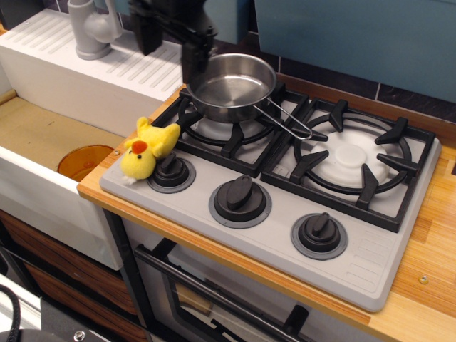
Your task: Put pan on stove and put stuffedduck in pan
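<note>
The pan (232,87) sat on the left grate (226,122) of the stove (285,206), toward the grate's back edge, its wire handle (283,119) pointing toward 4 o'clock over the gap between the two burners. It was empty. The gripper (171,43) hung at about 10 o'clock from the pan, just beside its rim and above it, with one dark finger (194,60) close to the pan's left edge and the other (146,32) farther left. The fingers stood apart with nothing between them; whether the near finger touched the rim could not be told.

The duck (146,149) lay at 7 o'clock from the pan, well apart from it, on the stove's front left corner. It rested on its side, beak toward the camera, just beside the left knob (171,171) and touching or nearly touching its ring. From the gripper the duck lay at about 6 o'clock, well below.

Two more knobs (240,199) ran toward 4 o'clock along the stove's front. The right burner (353,158) was bare. At 9 o'clock from the stove was a white sink (43,192) with a grey faucet (92,28) behind it.
</note>
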Tool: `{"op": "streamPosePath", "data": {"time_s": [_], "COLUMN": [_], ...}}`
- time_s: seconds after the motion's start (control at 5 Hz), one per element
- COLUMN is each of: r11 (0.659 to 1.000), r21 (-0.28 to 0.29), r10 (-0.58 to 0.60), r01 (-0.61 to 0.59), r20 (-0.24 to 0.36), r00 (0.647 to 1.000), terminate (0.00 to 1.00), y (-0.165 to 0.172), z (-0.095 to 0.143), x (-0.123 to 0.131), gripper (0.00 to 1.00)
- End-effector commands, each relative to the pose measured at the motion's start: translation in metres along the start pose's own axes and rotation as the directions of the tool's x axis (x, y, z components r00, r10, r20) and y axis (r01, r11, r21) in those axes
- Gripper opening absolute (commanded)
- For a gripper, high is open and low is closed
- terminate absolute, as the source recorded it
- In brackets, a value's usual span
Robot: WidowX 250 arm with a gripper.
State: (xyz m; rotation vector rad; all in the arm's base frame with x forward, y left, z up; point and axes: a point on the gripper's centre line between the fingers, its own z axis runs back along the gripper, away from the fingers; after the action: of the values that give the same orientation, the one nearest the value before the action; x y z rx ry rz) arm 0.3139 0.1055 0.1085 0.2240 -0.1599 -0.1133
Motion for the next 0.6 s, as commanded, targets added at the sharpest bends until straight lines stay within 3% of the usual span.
{"op": "streamPosePath", "data": {"time_s": [0.0,0.4], "r11": [0.994,0.991], "r21": [0.096,0.103], "r10": [0.042,0.075], "r01": [-0.047,-0.081], "r20": [0.048,0.061], "r00": [0.998,0.995], "terminate": [0.00,0.00], "y": [0.005,-0.008], "z": [-0.002,-0.015], "x": [-0.033,-0.057], "gripper": [1.00,1.00]}}
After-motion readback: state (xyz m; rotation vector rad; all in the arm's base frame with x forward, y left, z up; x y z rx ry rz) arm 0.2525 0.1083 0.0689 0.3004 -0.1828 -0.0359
